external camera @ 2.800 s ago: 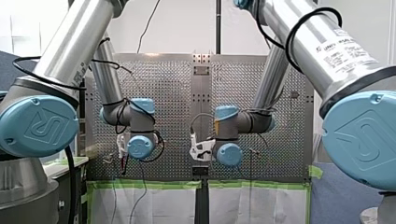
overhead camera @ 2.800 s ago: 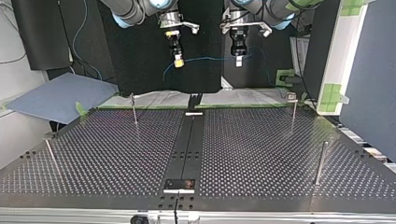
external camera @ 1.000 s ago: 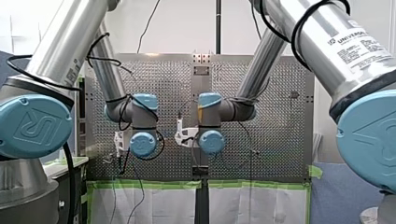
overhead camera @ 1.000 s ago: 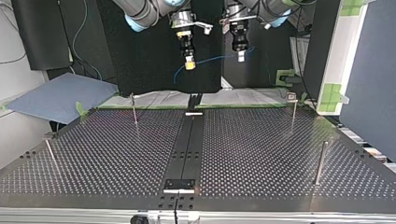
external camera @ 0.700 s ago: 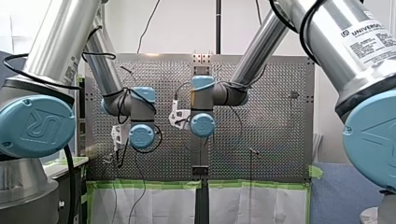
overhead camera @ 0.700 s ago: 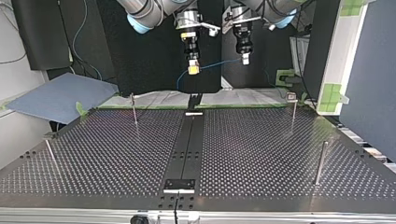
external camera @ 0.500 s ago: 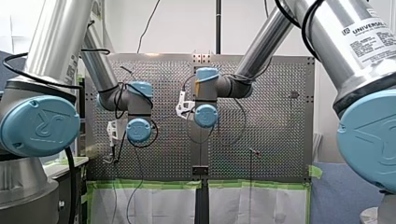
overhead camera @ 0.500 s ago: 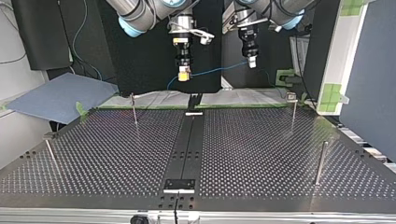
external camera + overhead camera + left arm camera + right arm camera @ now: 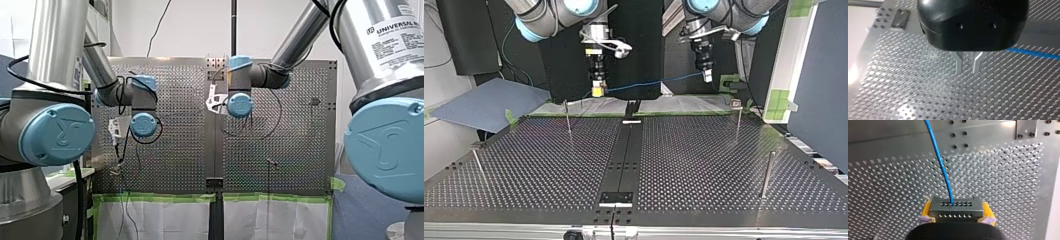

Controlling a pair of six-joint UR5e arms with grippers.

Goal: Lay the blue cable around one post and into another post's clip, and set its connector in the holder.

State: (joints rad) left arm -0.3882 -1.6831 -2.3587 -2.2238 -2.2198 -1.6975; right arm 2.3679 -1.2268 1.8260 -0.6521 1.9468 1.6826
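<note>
While both arms hang high over the perforated table (image 9: 704, 165), my right gripper (image 9: 598, 91) is clamped on the connector (image 9: 955, 209). The right wrist view shows this grey block, with its two rows of small holes, squeezed between the yellow pads (image 9: 926, 210), one pad on each short side. From the upper row of holes the blue cable (image 9: 649, 82) leaves the connector and runs ahead of the gripper, away from the pads. Seen in the top view, the cable stretches through the air as a nearly straight line. It climbs slightly from my right gripper at the view's left to my left gripper (image 9: 707, 76) at the view's right, and touches nothing on the table. My left gripper has the cable pinched at that end. In the left wrist view its metal fingers (image 9: 958, 62) stand close together with a thin gap at the tips. The cable comes in from one side and passes out of sight behind the black housing (image 9: 973, 25), so the exact place of the grip is hidden. In the top view a thin post (image 9: 567, 116) stands near the table's far edge, below my right gripper. A second post (image 9: 738, 117), with a small block on top, stands at the far right, below my left gripper. Both posts are apart from the cable, which passes above them.
</note>
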